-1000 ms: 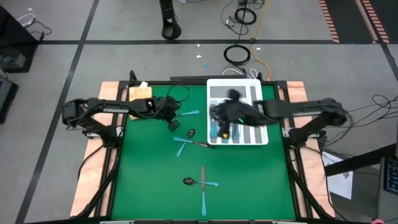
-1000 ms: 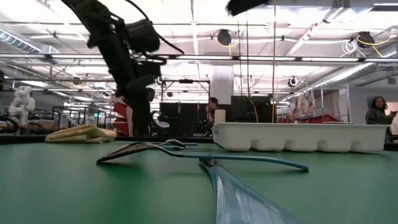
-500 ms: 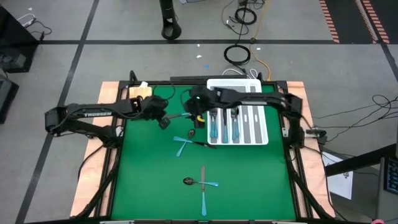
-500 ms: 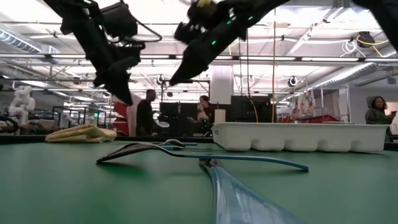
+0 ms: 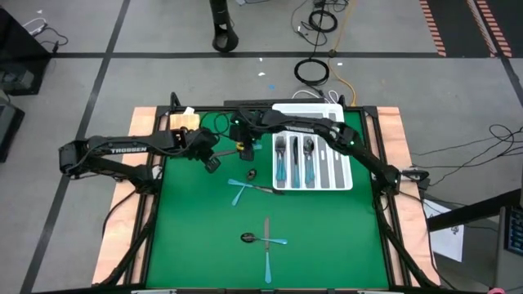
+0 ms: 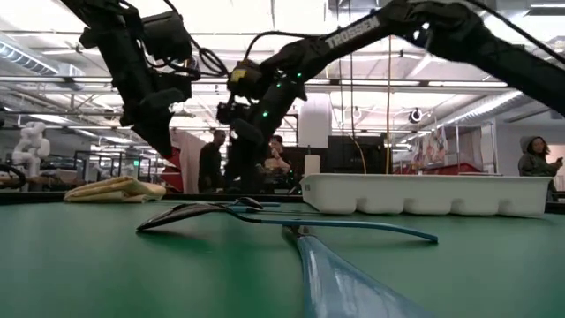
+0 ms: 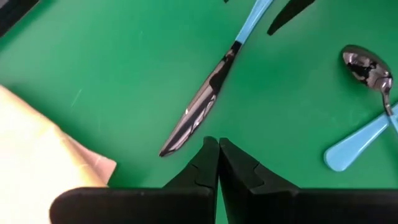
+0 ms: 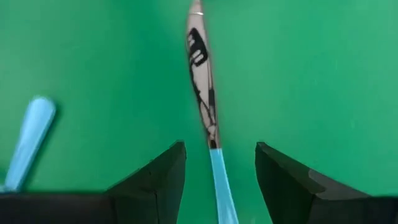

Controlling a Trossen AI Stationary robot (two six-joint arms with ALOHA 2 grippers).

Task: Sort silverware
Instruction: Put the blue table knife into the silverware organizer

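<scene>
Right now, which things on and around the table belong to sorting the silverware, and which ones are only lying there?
For the job: knife under the open right gripper, close to the shut left gripper; spoon nearby; crossed pieces; another loose group; white tray.
Lying about: beige cloth; floor cables.

Blue-handled silverware (image 5: 259, 189) lies scattered flat mid-table, some pieces crossing. 1 knife (image 5: 248, 150) lies nearer the far edge. Several pieces (image 5: 294, 159) sit in the tray.
</scene>
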